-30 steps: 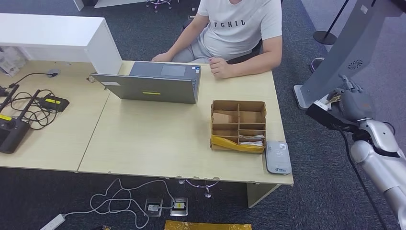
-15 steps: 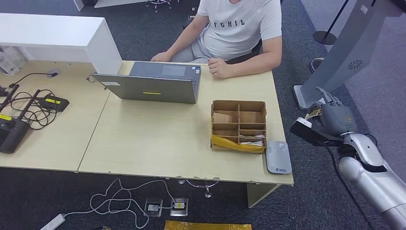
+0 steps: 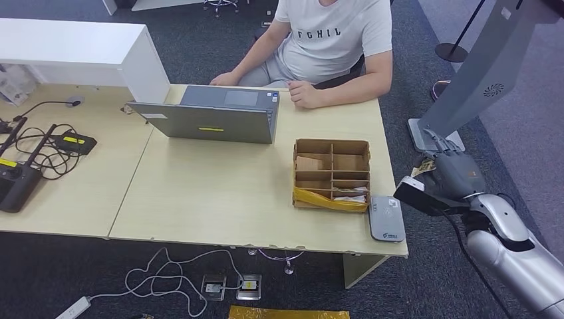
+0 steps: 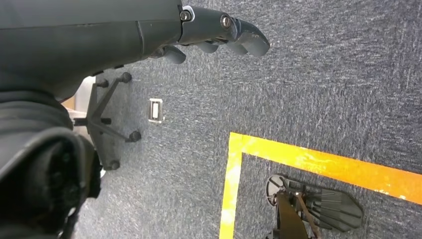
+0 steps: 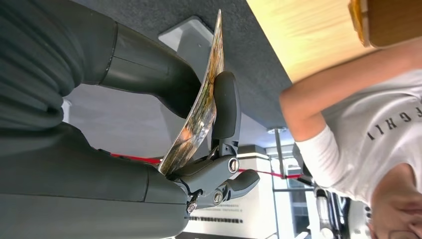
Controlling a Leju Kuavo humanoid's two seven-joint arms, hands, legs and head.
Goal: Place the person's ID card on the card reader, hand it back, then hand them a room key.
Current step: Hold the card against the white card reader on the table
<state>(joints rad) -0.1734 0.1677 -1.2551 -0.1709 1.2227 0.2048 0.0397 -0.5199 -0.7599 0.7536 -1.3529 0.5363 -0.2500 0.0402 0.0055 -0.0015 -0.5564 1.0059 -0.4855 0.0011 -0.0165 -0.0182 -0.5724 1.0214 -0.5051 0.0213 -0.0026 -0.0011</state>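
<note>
A: What is held in the right robot hand (image 3: 451, 174), and where?

B: A thin, colourfully printed card (image 5: 196, 107) is seen pinched between the thick grey thumb and a dark finger (image 5: 225, 107) in the right wrist view. It is slightly bowed, its long axis running out past the fingertips. In the head view the right robot hand is seen off the table's right edge, beside the near right corner.

A: Which way does the target lie from it?

B: The flat grey card reader (image 3: 386, 217) lies on the light wooden table (image 3: 213, 193) just inward of that hand, toward the robot's left and slightly nearer. Its long axis runs near to far. A short inward reach is judged to be what is needed.

A: And the left robot hand (image 4: 209, 32)?

B: It is seen hanging over the grey carpet, fingers curled loosely with nothing in them. The right one is judged far nearer the reader.

A: Farther out?

B: The brown cardboard compartment box (image 3: 331, 174) is set touching or just beside the reader. Beyond it, a grey laptop (image 3: 213, 116) is open, and a person in a white T-shirt (image 3: 332, 40) is seated at the far edge.
</note>
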